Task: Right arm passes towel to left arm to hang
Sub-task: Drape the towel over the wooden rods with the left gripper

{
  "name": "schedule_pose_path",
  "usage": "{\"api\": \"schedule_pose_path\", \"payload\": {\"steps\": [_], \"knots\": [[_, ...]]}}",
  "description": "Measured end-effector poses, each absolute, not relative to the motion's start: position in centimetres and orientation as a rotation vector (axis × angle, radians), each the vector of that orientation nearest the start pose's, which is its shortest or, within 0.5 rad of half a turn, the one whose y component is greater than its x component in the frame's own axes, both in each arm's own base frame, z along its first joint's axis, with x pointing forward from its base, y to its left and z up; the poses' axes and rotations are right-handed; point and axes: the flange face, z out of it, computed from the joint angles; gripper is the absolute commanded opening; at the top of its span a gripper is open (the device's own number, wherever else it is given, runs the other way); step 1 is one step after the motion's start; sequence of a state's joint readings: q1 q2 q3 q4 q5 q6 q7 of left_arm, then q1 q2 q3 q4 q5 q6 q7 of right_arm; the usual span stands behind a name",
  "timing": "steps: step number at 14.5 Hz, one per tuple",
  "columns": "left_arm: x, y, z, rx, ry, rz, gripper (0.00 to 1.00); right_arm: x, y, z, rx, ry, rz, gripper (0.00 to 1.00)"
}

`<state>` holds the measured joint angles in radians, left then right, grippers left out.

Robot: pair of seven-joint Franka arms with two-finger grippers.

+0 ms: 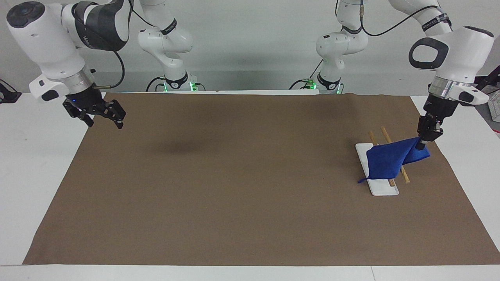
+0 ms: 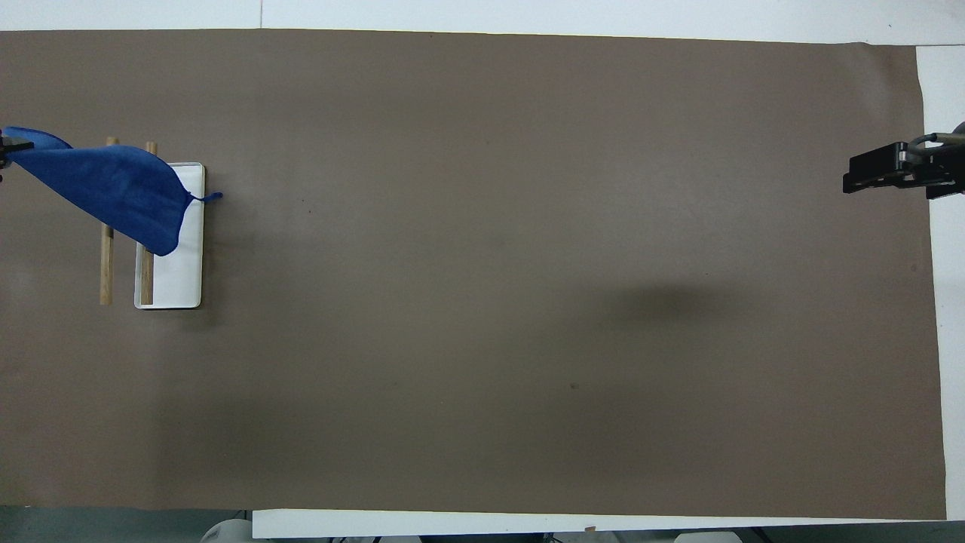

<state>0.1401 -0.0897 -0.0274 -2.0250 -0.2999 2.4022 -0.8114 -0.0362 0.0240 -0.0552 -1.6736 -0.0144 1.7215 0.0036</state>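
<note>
The blue towel (image 1: 388, 160) hangs from my left gripper (image 1: 424, 141), which is shut on one corner of it. The towel drapes across the two wooden rods (image 1: 404, 176) of the rack, and its loop string (image 1: 361, 180) dangles over the rack's white base (image 1: 383, 189). In the overhead view the towel (image 2: 113, 185) covers the rods' middle parts, and only a sliver of my left gripper (image 2: 4, 145) shows at the edge. My right gripper (image 1: 105, 123) is open and empty, raised over the mat's edge at the right arm's end; it also shows in the overhead view (image 2: 867, 167).
A brown mat (image 1: 242, 187) covers most of the white table (image 1: 35, 164). The rack's white base (image 2: 185, 264) stands on the mat toward the left arm's end of the table.
</note>
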Motion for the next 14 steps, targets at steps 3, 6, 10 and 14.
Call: {"api": "schedule_pose_path", "payload": {"steps": [3, 6, 10, 14], "knots": [[57.3, 6.7, 54.0, -2.992, -1.743, -0.645, 0.00, 57.0, -5.5, 57.1, -3.156, 0.152, -0.013, 1.00], [57.2, 7.5, 53.7, -3.021, -1.651, -0.654, 0.00, 56.7, -5.8, 56.9, -3.155, 0.160, 0.025, 1.00], [56.1, 9.7, 51.1, -2.932, -1.806, -0.552, 0.01, 56.5, -5.9, 57.2, -3.155, 0.164, 0.021, 1.00], [54.8, 9.3, 49.1, -2.903, -1.859, -0.409, 0.02, 56.5, -5.8, 57.1, -3.155, 0.161, 0.027, 1.00]]}}
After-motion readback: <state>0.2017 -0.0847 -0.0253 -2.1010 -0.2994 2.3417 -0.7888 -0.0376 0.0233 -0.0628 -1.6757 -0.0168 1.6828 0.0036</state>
